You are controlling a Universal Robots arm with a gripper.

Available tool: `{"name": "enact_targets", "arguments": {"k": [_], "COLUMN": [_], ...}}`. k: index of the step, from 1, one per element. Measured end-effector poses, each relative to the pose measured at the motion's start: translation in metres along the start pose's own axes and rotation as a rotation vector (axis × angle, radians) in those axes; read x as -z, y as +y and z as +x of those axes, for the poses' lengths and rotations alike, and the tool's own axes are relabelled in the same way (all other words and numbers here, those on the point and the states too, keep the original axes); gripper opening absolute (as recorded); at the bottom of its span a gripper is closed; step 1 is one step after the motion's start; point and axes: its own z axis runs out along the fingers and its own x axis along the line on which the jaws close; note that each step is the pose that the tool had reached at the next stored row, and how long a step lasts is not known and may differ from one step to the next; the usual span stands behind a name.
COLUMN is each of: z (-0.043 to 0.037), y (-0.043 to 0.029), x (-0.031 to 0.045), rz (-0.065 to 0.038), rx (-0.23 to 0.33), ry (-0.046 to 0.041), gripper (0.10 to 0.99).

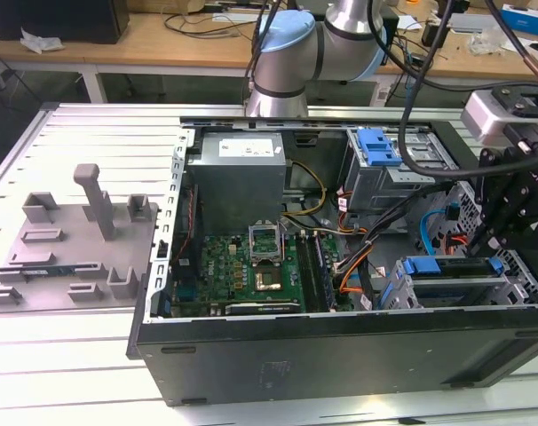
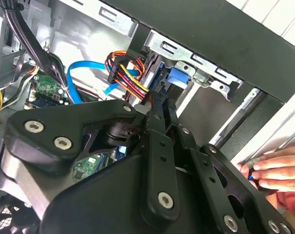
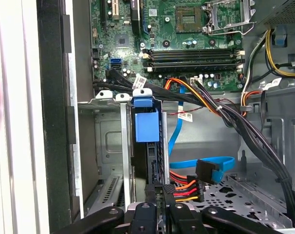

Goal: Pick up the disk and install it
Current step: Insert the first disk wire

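The disk (image 3: pixel 148 168) stands on edge in the drive cage (image 3: pixel 108 146) at the case's front corner, its blue carrier bracket (image 3: pixel 146 124) at the far end. In the second wrist view the bracket (image 2: pixel 179 78) shows just past the fingertips. My gripper (image 3: pixel 159 208) sits at the disk's near end, fingers close together on either side of its thin edge, beside the orange-and-red power plug (image 3: pixel 182 191). In the exterior view my gripper (image 1: pixel 504 232) hangs over the same cage, where the blue bracket (image 1: pixel 451 266) lies along its top.
The open case (image 1: pixel 340 355) holds a motherboard (image 1: pixel 251 266), a grey power-supply box (image 1: pixel 238 177) and an upper bay with a blue latch (image 1: pixel 378 146). Blue data cables (image 3: pixel 206 163) and wire bundles crowd the cage. A person's hand (image 2: pixel 269 170) is out beyond the case edge. A grey fixture plate (image 1: pixel 74 240) lies at the exterior view's left.
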Motion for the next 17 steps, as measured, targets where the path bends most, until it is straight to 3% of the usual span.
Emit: {"name": "enact_targets", "arguments": {"k": [17], "z": [0.0], "y": [0.0], "x": [-0.0072], "rz": [0.0], "rx": [0.0], "ry": [0.0], "gripper": [0.169]}}
